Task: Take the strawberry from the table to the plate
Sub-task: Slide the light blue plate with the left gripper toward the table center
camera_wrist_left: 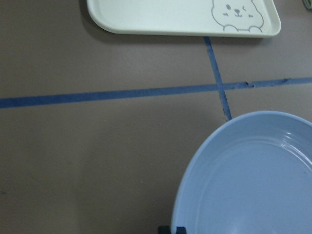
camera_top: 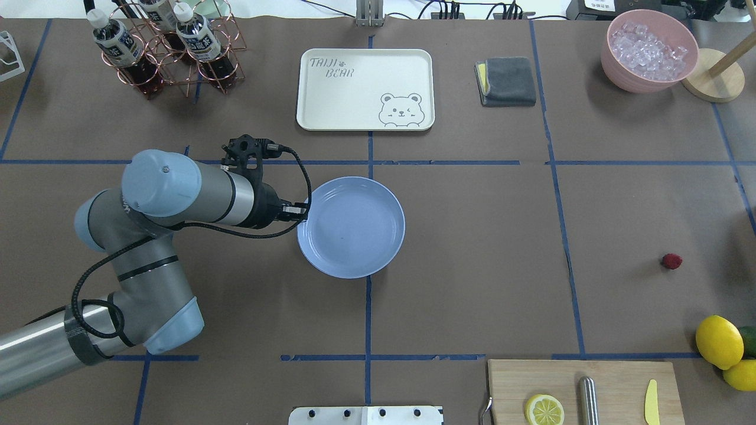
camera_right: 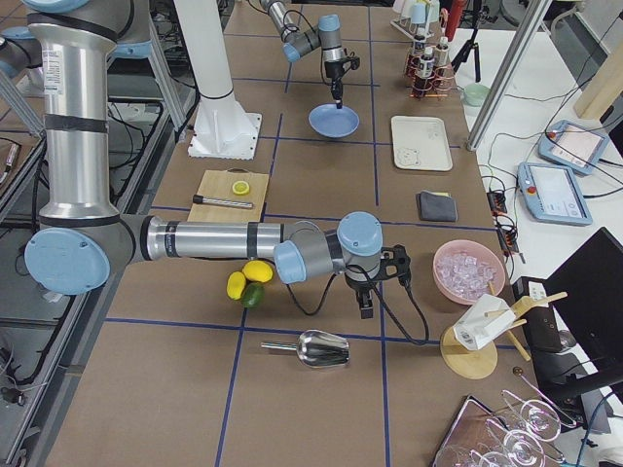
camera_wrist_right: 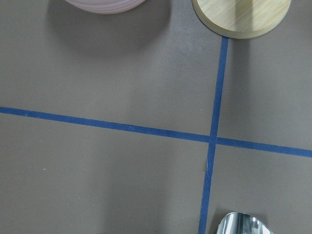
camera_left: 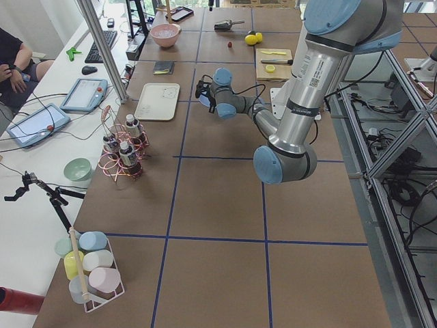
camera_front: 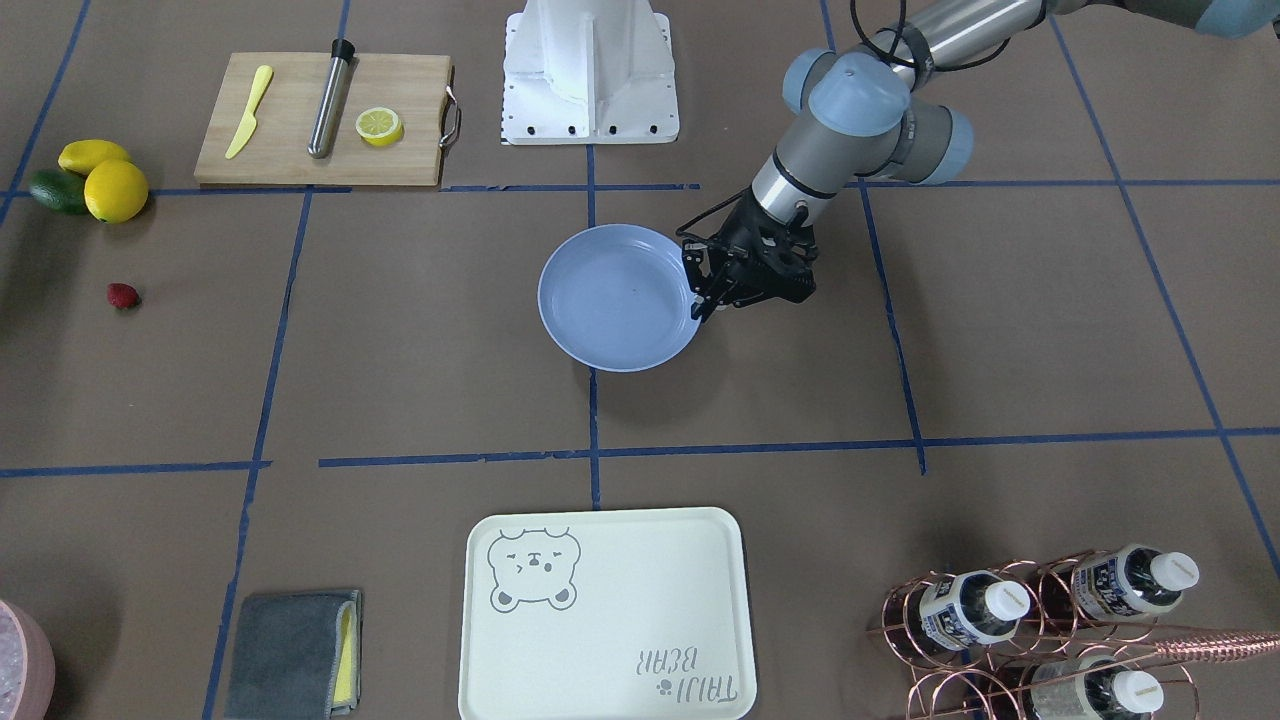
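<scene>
Two-word print on tray [camera_front: 620,600]: "TAIJI BEAR", read beside a bear outline.
Left gripper [camera_front: 703,303]: elbow bent, wrist pointed down; fingers narrow, closed on plate [camera_front: 600,300] rim.
Strawberry [camera_front: 123,295]: lain on table [camera_front: 420,330], well apart from plate, near lemons [camera_front: 115,190].
Right gripper [camera_right: 366,309]: pointed down over table; finger spread cannot be told.

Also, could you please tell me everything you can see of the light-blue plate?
The plate is round, shallow and glossy light blue, perhaps plastic, with a raised rim. It is held empty above the table near the middle, over a blue tape line. The left gripper is at its rim, gripping it.
</scene>
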You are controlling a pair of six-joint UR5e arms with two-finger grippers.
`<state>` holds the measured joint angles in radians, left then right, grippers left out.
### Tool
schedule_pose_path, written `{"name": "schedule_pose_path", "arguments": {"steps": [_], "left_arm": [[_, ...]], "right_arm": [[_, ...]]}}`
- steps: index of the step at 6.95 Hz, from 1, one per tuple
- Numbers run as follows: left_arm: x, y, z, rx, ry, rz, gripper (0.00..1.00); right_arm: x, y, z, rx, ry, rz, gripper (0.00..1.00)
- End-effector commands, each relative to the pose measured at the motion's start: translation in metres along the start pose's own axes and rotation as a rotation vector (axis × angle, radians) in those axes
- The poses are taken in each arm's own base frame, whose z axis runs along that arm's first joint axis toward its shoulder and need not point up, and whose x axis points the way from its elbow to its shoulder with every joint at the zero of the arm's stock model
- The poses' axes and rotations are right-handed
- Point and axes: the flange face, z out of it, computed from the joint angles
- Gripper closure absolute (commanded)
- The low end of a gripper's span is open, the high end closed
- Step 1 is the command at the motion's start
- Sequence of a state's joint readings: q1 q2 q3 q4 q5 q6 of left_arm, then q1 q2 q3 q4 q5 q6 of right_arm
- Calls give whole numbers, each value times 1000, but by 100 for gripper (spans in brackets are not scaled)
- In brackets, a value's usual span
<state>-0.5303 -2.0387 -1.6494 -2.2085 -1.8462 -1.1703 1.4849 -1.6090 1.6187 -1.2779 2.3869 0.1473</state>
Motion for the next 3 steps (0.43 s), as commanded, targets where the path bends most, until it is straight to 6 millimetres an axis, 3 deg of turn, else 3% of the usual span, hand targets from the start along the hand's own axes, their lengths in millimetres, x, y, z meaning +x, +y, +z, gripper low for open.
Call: {"name": "schedule_pose_path", "arguments": {"steps": [1, 3], "left_arm": [[20, 20, 35, -3, -24, -8, 100], [18, 21, 37, -6, -26, -9, 100]], "right_arm": [[0, 0, 0, 0, 0, 0, 0], [0, 0, 0, 1, 0, -1, 0]]}}
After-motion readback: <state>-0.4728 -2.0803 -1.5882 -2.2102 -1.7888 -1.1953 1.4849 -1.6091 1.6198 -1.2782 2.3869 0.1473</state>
